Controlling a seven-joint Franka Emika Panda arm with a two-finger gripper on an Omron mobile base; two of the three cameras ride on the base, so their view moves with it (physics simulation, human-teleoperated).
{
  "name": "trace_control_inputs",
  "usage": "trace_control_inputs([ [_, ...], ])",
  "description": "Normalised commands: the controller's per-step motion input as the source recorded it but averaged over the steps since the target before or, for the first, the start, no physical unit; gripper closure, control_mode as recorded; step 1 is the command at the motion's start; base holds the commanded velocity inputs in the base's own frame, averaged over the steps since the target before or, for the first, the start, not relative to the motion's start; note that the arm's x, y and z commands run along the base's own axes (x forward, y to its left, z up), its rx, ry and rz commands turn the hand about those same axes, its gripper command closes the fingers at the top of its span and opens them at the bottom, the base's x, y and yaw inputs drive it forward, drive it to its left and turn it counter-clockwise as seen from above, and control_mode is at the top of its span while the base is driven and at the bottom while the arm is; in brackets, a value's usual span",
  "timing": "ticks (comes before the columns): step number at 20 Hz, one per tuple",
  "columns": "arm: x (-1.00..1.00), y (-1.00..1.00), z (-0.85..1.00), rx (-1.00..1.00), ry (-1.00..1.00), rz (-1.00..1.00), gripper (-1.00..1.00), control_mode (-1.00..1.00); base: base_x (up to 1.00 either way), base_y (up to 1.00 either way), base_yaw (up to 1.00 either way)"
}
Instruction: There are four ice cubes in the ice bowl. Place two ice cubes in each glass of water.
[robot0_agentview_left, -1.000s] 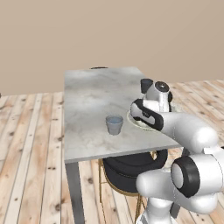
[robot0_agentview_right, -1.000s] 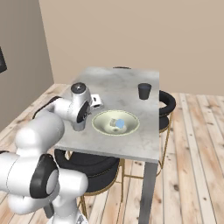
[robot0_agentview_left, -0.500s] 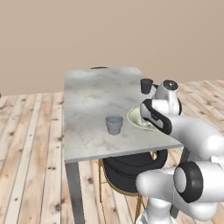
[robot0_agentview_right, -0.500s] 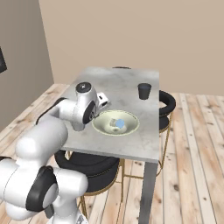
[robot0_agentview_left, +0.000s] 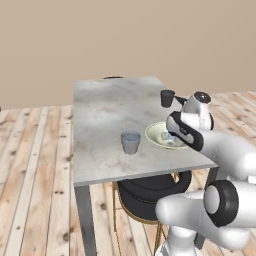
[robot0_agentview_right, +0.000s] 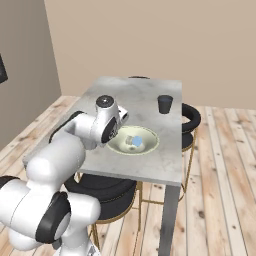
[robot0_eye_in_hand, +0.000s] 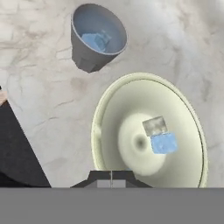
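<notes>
Gripper (robot0_eye_in_hand: 111, 180), clenched and holding nothing, is hovering over the bowl (robot0_eye_in_hand: 101, 131) where two cubes (robot0_eye_in_hand: 159, 134) are waiting, one glass (robot0_eye_in_hand: 97, 37) already iced.

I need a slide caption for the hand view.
Two ice cubes remain in the ice bowl; glass beside it holds ice.

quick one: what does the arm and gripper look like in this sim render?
Glossy white rounded arm links with dark grey joint bands and round end caps. No cables are visible. The gripper has two small dark grey finger tips with a thin seam between them.
</notes>
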Motion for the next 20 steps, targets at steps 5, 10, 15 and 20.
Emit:
trace_control_inputs([
  [5, 0.24, -0.04, -0.13, -0.2, 0.18, 0.32, 1.0, -1.0, 0.0, 0.0, 0.0],
  [10, 0.33, 0.05, -0.06, -0.17, 0.05, 0.15, -1.0, -1.0, 0.0, 0.0, 0.0],
  [15, 0.04, 0.0, -0.16, -0.02, -0.07, -0.07, -1.0, -1.0, 0.0, 0.0, 0.0],
  [20, 0.17, 0.03, -0.36, 0.0, -0.09, -0.15, -1.0, -1.0, 0.0, 0.0, 0.0],
])
